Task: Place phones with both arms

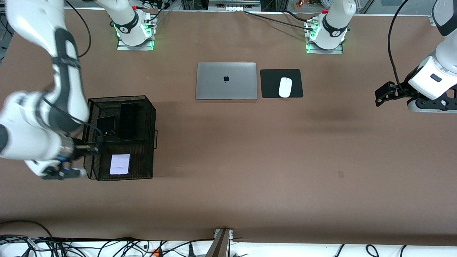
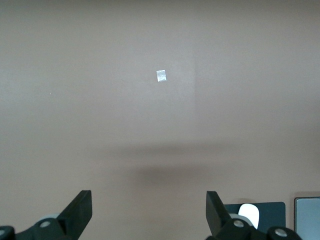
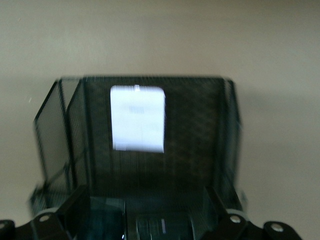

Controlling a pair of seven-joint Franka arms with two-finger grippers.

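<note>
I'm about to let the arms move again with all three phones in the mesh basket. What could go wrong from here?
The open right gripper hangs low over the mesh basket, right by its wall; pulling away carelessly could catch the mesh and drag it.

The pale phone rests against the basket wall nearest the camera, apart from the two black phones; a jolt might tip it.

The left gripper waits open over bare table.

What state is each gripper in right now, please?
Left gripper: open, empty, waiting over the table.
Right gripper: open, empty, over the basket.
</note>
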